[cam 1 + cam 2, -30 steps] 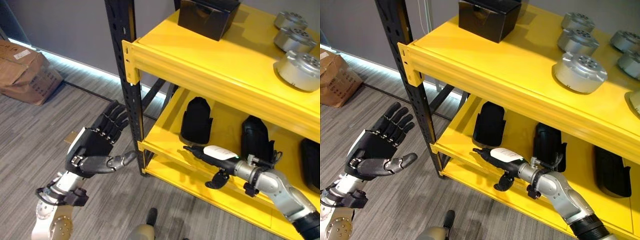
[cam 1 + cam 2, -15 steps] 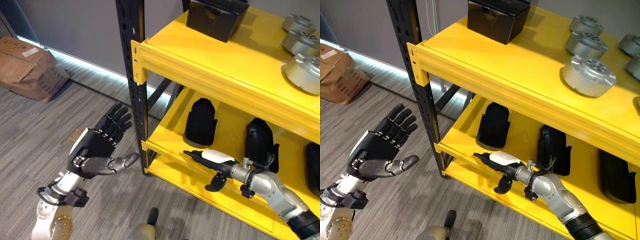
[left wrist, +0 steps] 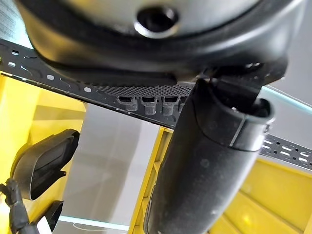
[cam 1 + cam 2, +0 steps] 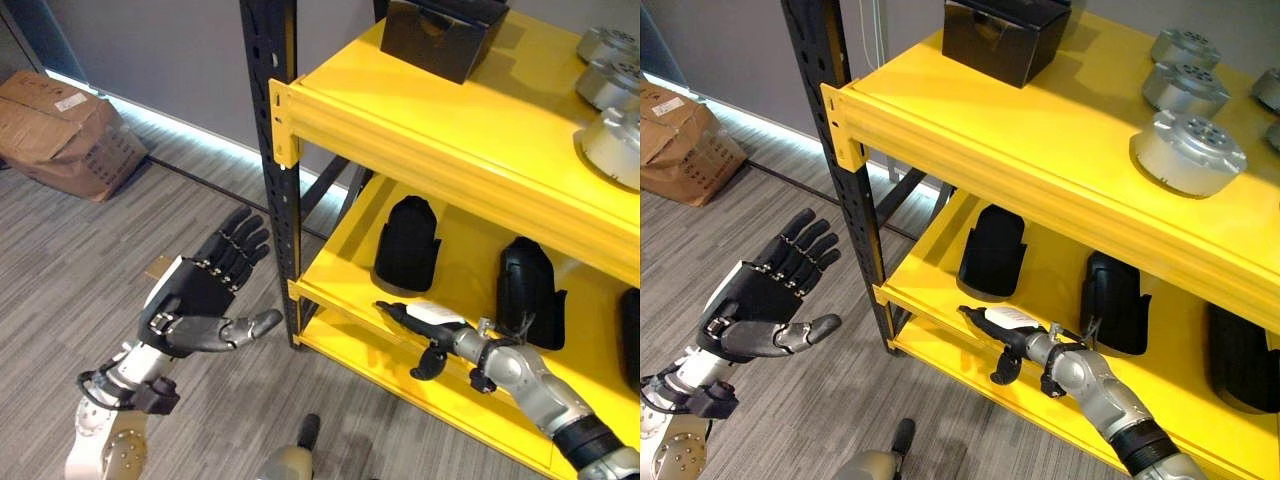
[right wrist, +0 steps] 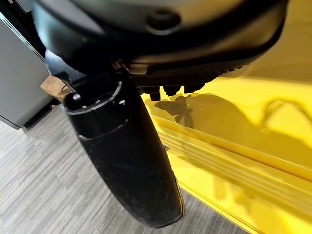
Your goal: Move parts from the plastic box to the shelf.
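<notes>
Shelf stocking, part-way: several parts placed, both hands empty.
Black parts [image 4: 406,243] stood on the lower tier of the yellow shelf [image 4: 400,120]; silver discs [image 4: 1186,152] above. Left hand [image 4: 195,300] spread, well clear; right hand [image 4: 425,320] flat, fingers straight, at the lower tier's edge.

Non-task items. Cardboard box [image 4: 70,135] on floor at far left, against grey wall [image 4: 150,50]; top creased, white label on it. Floor [image 4: 60,270]: grey striped carpet. Bright light strip [image 4: 190,135] along the wall base, running behind the black upright. Black bar [image 4: 205,178] lies on the carpet just in front of the strip. Small brown scrap [image 4: 158,267] on the carpet, well apart from the box.
</notes>
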### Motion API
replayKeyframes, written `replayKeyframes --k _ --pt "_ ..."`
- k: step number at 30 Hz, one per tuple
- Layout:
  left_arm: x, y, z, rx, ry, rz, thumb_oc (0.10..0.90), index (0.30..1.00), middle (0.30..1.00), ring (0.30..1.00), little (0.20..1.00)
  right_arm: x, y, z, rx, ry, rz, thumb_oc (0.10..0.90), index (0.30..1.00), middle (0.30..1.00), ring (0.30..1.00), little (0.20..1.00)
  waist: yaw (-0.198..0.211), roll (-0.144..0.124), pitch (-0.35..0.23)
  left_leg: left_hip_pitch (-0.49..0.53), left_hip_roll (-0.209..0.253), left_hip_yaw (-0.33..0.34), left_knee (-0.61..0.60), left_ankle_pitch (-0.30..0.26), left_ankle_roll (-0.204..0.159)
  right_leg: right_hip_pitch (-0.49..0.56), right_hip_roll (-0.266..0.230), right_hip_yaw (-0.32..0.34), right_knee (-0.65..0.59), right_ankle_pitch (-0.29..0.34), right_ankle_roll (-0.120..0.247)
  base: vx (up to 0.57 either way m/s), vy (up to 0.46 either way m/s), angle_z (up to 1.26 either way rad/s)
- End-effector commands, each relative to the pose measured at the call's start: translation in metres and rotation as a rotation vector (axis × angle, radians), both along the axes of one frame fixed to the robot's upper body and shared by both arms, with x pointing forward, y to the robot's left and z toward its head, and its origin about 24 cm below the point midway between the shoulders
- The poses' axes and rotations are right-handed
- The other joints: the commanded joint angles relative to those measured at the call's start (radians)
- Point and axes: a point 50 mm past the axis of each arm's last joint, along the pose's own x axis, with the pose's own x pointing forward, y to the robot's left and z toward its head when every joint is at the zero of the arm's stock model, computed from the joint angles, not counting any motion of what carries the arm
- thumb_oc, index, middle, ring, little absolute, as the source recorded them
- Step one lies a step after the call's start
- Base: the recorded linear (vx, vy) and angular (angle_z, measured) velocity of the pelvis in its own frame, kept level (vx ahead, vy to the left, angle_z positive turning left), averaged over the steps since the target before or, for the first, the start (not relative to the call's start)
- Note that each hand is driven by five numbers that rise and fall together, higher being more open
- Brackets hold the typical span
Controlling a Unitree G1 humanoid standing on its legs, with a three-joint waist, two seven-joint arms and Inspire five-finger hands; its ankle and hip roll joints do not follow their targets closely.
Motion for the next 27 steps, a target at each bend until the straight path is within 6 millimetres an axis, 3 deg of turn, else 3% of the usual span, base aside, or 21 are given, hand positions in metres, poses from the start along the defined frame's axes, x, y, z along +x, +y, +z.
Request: replayKeyframes --k 1,27 --pt "0.009 -0.015 0.029 0.002 -0.188 -0.084 0.9 1.0 1.0 1.0 1.0 0.032 0.013 0.032 -0.016 -0.169 0.024 0.9 1.0 1.0 1.0 1.0 0.017 0.042 -0.082 0.087 0.076 0.048 -0.007 -0.158 -0.019 -0.068 -0.003 0.005 0.086 -0.007 0.007 0.0 -0.005 0.07" --pt "0.015 -0.025 0.027 -0.021 -0.172 -0.136 0.9 1.0 1.0 1.0 1.0 0.058 0.018 0.023 -0.068 -0.134 -0.078 0.9 1.0 1.0 1.0 1.0 0.054 0.049 -0.089 0.083 0.077 0.03 -0.007 -0.148 -0.023 -0.057 -0.003 -0.013 0.094 -0.018 -0.003 0.0 -0.002 0.01"
